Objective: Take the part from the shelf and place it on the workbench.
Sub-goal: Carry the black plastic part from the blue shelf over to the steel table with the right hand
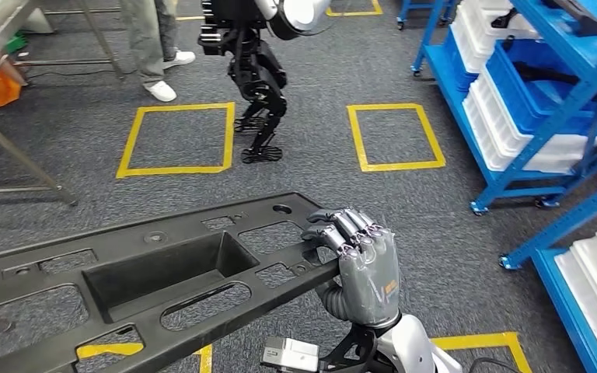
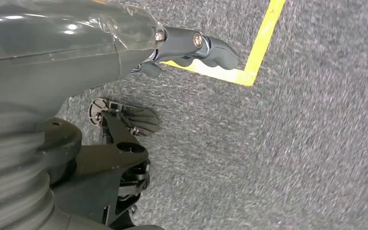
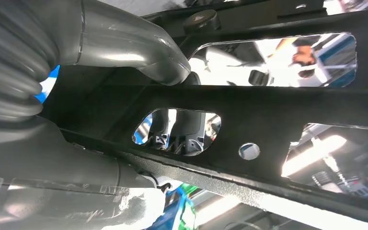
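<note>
One right hand (image 1: 361, 264) gripping slotted part (image 1: 155, 276)

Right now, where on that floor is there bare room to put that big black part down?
Free: the carpet inside the two yellow taped squares, and the strip between the right square and the blue shelves. Crowded: between the squares stands another robot; a person's feet are behind the left square.

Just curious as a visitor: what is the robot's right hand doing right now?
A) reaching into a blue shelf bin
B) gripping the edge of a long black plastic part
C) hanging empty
B: in the head view the right hand grips the long black part at its edge, above the carpet.
</note>
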`<action>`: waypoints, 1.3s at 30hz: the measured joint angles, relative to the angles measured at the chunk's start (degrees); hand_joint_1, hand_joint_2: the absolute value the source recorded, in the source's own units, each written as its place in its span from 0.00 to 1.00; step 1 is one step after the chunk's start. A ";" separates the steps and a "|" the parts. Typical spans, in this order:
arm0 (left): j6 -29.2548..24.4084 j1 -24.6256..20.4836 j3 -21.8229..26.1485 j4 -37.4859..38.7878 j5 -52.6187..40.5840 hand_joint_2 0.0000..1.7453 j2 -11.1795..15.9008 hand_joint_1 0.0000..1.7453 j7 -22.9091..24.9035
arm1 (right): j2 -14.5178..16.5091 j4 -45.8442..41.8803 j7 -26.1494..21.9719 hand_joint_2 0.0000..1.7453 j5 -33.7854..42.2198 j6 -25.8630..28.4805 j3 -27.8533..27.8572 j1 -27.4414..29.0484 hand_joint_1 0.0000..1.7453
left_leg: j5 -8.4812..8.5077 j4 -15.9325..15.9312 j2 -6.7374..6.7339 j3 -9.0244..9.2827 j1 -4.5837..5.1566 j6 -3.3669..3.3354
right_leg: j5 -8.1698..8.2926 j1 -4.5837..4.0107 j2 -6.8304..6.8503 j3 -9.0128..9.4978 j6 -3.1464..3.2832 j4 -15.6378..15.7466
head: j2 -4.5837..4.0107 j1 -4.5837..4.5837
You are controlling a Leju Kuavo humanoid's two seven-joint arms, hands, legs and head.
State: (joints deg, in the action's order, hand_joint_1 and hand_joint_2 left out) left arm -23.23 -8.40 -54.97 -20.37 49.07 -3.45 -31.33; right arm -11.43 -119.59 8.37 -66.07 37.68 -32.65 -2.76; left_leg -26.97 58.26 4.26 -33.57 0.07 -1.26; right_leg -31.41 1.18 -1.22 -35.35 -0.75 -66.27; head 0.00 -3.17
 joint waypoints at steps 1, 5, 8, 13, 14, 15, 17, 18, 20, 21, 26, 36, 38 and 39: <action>0.03 -0.05 0.00 0.00 -0.08 1.00 0.00 0.00 0.06 | 0.00 0.02 0.08 1.00 0.00 0.04 0.00 -0.01 1.00 | -0.20 0.42 0.67 -0.19 0.02 0.27 | 1.31 0.10 -0.85 1.26 0.07 3.15 | 0.00 -0.04; 0.06 -0.12 0.00 0.00 -0.36 1.00 0.01 0.00 0.34 | 0.00 0.05 0.25 1.00 -0.07 0.09 0.00 -0.05 1.00 | -0.37 0.96 2.14 -0.79 -0.16 1.38 | 2.07 -0.11 -0.92 2.39 0.73 6.08 | 0.00 -0.01; 0.05 -0.26 0.00 -0.01 -0.40 1.00 0.04 0.00 0.48 | 0.08 0.05 0.28 1.00 -0.09 0.05 0.01 -0.21 1.00 | -2.88 5.09 -1.09 -2.37 -0.04 2.29 | 2.21 0.00 0.87 2.86 1.55 6.53 | 0.00 0.58; 0.06 -0.16 0.00 -0.02 -0.49 1.00 0.04 0.00 0.66 | 0.16 0.05 0.26 1.00 -0.15 0.04 0.02 -0.02 1.00 | -6.42 16.59 -3.69 -8.24 -0.57 2.98 | 1.60 -0.32 4.27 3.27 1.97 6.52 | 0.00 0.99; 0.06 -0.14 0.00 -0.02 -0.49 1.00 0.04 0.00 0.70 | 0.17 0.05 0.25 1.00 -0.15 0.04 0.02 0.00 1.00 | -4.53 13.84 -4.02 -6.94 -0.61 2.87 | 1.40 -0.33 4.88 3.52 1.88 6.52 | 0.00 0.99; 0.06 -0.17 0.00 -0.02 -0.51 1.00 0.04 0.00 0.72 | 0.18 0.05 0.25 1.00 -0.16 0.04 0.03 0.01 1.00 | -2.51 9.77 -4.99 -5.06 -0.57 2.68 | 1.15 -0.34 5.46 3.84 1.74 6.53 | 0.00 0.99; 0.08 -0.33 -0.01 -0.03 -0.55 1.00 0.04 0.00 0.76 | 0.19 0.05 0.25 1.00 -0.19 0.04 0.08 0.03 1.00 | -0.15 3.13 -7.19 -2.01 0.00 2.14 | 0.63 -0.56 6.45 4.36 1.28 6.48 | 0.00 0.98; 0.09 -0.38 -0.02 -0.03 -0.57 1.00 0.04 0.00 0.79 | 0.20 0.05 0.24 1.00 -0.21 0.04 0.10 0.04 1.00 | -0.02 1.71 -7.84 -1.47 0.30 1.88 | 0.45 -0.66 6.93 4.52 1.04 6.50 | 0.00 0.93; 0.10 -0.33 -0.02 -0.03 -0.59 1.00 0.07 0.00 0.84 | 0.20 0.05 0.23 1.00 -0.27 0.04 0.13 0.03 1.00 | -0.19 1.32 -7.10 -1.43 0.53 1.36 | 0.19 -0.73 7.87 4.88 0.58 6.73 | 0.00 0.80; 0.11 -0.26 -0.02 -0.03 -0.61 1.00 0.07 0.00 0.85 | 0.20 0.05 0.22 1.00 -0.29 0.04 0.15 0.04 1.00 | -0.11 0.97 -6.57 -1.25 0.46 1.05 | -0.16 -0.62 7.59 5.08 0.33 6.56 | 0.00 0.73; 0.38 -0.52 -0.03 -0.04 -0.84 1.00 0.05 0.00 0.89 | 0.19 -0.01 0.17 1.00 -0.43 0.11 0.59 0.47 1.00 | 0.19 0.09 -3.57 -0.56 0.13 -0.33 | -6.57 -0.35 1.75 -1.46 -0.06 -6.88 | 0.00 0.14; 0.76 -0.40 -0.15 -0.04 -1.09 1.00 0.05 0.00 1.10 | 0.19 -0.08 0.25 1.00 -0.98 0.11 0.87 0.96 1.00 | -0.81 2.02 2.59 -1.20 -0.28 1.64 | 1.89 0.13 -1.72 1.81 0.48 5.16 | 0.00 -0.05; 0.85 -0.47 -0.16 -0.04 -1.10 1.00 0.07 0.00 1.08 | 0.20 -0.11 0.28 1.00 -1.09 0.10 0.89 0.97 1.00 | -2.27 4.41 0.63 -2.15 -0.17 2.18 | 2.00 0.19 -0.32 2.17 1.06 5.53 | 0.00 0.37; 0.90 -0.56 -0.17 -0.04 -1.10 1.00 0.07 0.00 1.07 | 0.21 -0.14 0.30 1.00 -1.10 0.09 0.89 0.99 1.00 | -3.78 7.25 -0.98 -3.42 -0.14 2.44 | 1.97 0.15 0.47 2.32 1.29 5.65 | 0.00 0.60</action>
State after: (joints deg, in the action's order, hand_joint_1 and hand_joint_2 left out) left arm -22.33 -8.97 -55.14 -20.41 47.97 -3.39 -30.26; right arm -11.22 -119.73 8.67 -67.18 37.77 -31.76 -1.77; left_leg -30.75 65.51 3.28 -37.00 -0.07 1.18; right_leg -29.44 1.33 -0.75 -33.02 0.55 -60.62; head 0.00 -2.57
